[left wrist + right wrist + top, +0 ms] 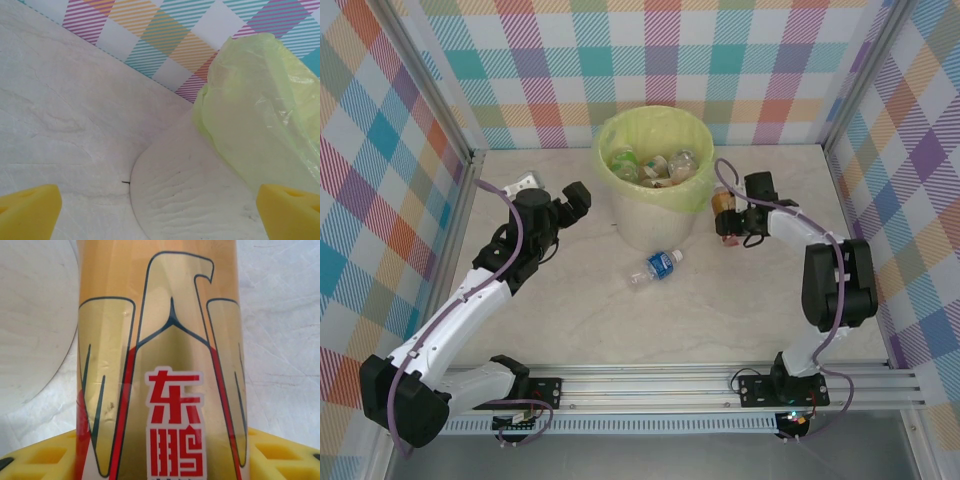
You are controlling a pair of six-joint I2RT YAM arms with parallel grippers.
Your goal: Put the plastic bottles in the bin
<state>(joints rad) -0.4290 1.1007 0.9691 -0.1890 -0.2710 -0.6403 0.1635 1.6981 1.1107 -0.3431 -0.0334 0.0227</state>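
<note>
The right gripper (731, 224) hugs the orange bottle (723, 203) round its middle, at 3 o'clock from the bin (650, 228). I think it is light, slippery and squashy. The left gripper (582, 199) gapes wide, empty. A blue bottle (657, 267) lies at 6 o'clock.

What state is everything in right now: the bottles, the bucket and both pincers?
Bin, upright, bag-lined, holding several bottles.
Blue-labelled bottle, lying on its side on the table.
Orange bottle, gripped beside the bin.
Right pincer, shut on the orange bottle.
Left pincer, open and empty.
</note>
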